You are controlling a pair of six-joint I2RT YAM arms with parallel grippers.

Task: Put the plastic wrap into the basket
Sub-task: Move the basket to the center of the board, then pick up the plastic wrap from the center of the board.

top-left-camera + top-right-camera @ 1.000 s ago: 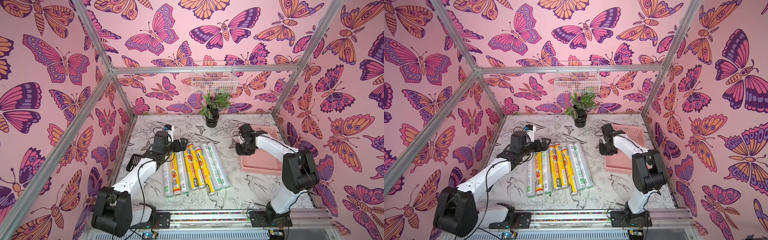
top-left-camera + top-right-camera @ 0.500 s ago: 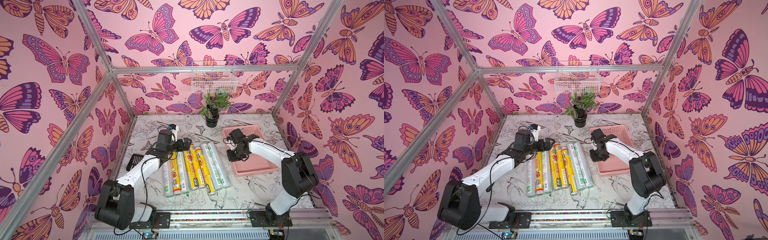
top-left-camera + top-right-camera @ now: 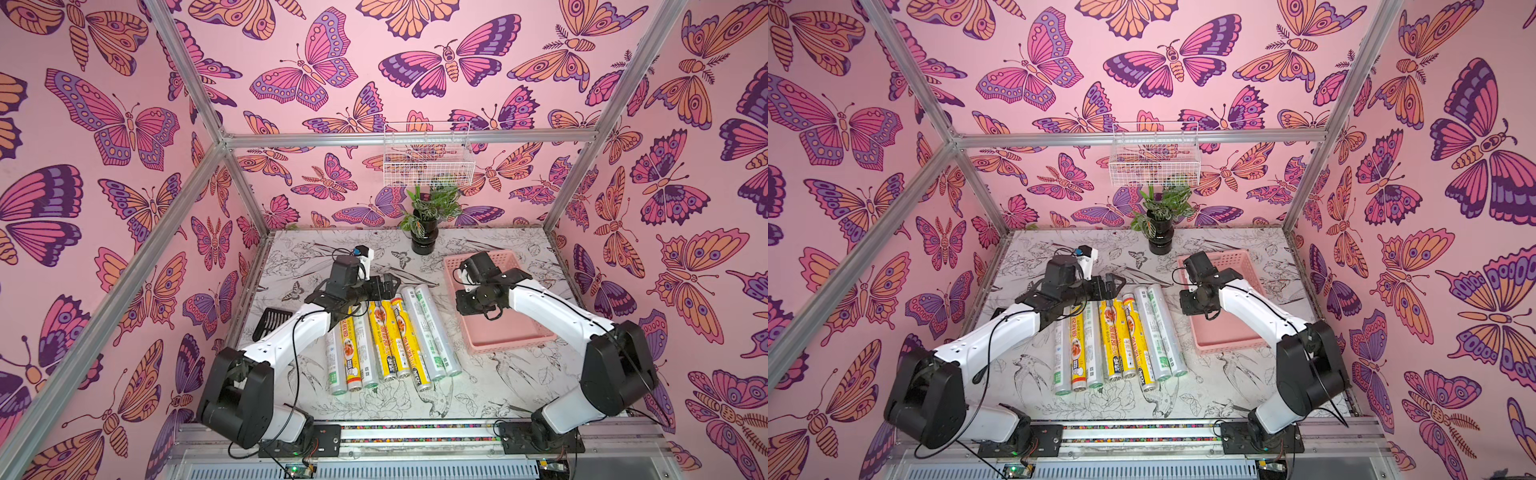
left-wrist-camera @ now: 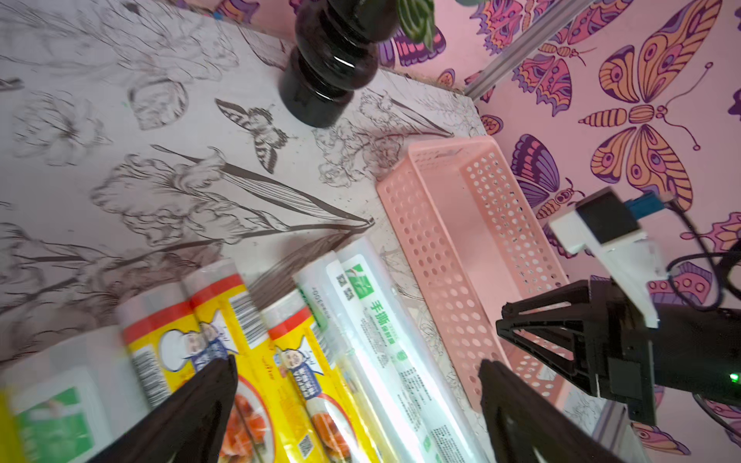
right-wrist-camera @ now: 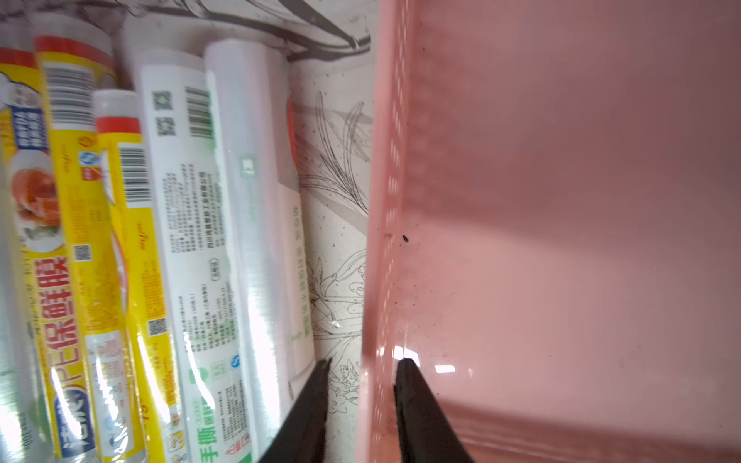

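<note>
Several long rolls of plastic wrap lie side by side mid-table, some yellow-labelled, some silvery with green print. The pink perforated basket sits just right of them, empty. My left gripper hovers open over the far ends of the rolls, holding nothing. My right gripper points down at the basket's near-left wall, shut on it with one finger outside and one inside. The outermost silvery roll lies close to that wall.
A black vase with a green plant stands at the back, behind the basket. A white wire basket hangs on the rear frame bar. A black slotted scoop lies by the left wall, under the left arm.
The right gripper has pulled the pink basket left, from the right wall toward the rolls. The left gripper has shifted slightly right over the rolls' far ends, still open.
</note>
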